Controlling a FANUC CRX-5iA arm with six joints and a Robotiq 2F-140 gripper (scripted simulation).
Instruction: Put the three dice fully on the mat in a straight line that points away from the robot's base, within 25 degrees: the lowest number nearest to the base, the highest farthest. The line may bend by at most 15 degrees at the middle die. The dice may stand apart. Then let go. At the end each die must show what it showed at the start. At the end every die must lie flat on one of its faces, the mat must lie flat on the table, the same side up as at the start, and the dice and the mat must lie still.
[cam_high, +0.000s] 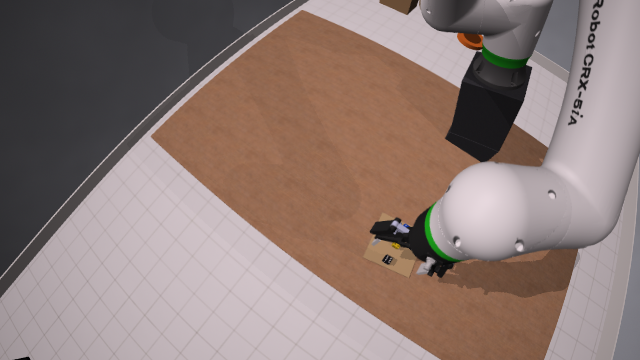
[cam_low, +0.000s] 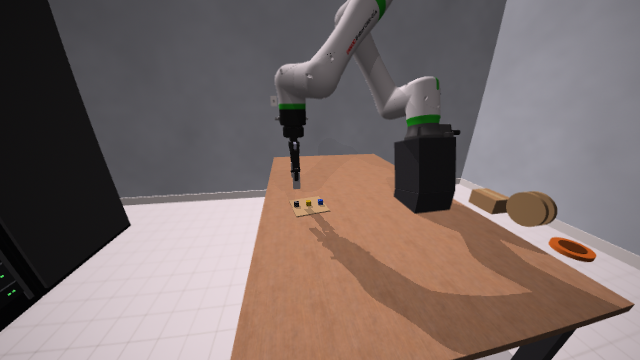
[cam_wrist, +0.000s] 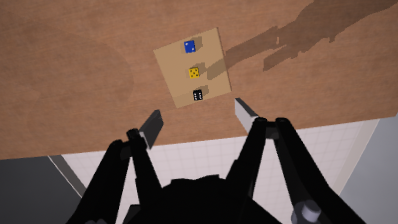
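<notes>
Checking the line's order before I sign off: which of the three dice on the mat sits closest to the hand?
The small black die, at the tan mat's near edge. The yellow die comes next, the blue die farthest from the open hand.

My hand (cam_wrist: 200, 119) hangs open above the mat (cam_wrist: 167, 60), well off the three dice. The black pedestal (cam_low: 425, 172) is the only tall obstacle on the counter (cam_low: 400, 280); the dice stand apart, with gaps between them.
</notes>
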